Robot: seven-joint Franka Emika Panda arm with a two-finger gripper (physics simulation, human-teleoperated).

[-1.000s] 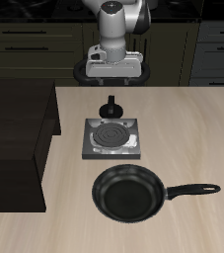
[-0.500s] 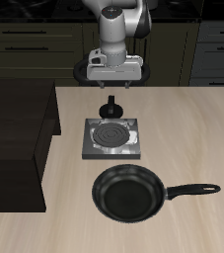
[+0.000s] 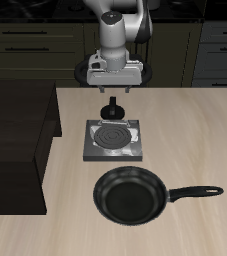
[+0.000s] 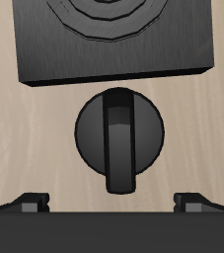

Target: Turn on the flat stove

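Black knob (image 4: 119, 133) dead ahead of my claw, round with a raised bar across it, and that bar is what I need to catch! It sits on the pale wooden table (image 3: 195, 140) just off the back edge of the flat stove (image 3: 114, 141), the grey square plate with its dark spiral coil (image 3: 111, 133), which lies mid-table with the black frying pan (image 3: 132, 195) nearer the front edge and a dark cabinet block (image 3: 20, 140) off to the side. My gripper (image 3: 111, 92) is released, jaws spread wide: in the wrist view I see both fingertips (image 4: 30, 203) standing well apart, one on each side of the knob, neither touching it. The step in hand, as I judge it, is the descent onto the knob, and doing it well means staying centred so the bar ends up squarely between my pads. The bar seems to run between my fingertips rather than from one to the other, so I can take its flat sides without rolling my wrist first. Then close firmly and twist about the knob's own axis, no sideways drag, or the pads may slip off the bar. My arm stands upright from the table's back, wrist pointing straight down, claw hovering above the knob.
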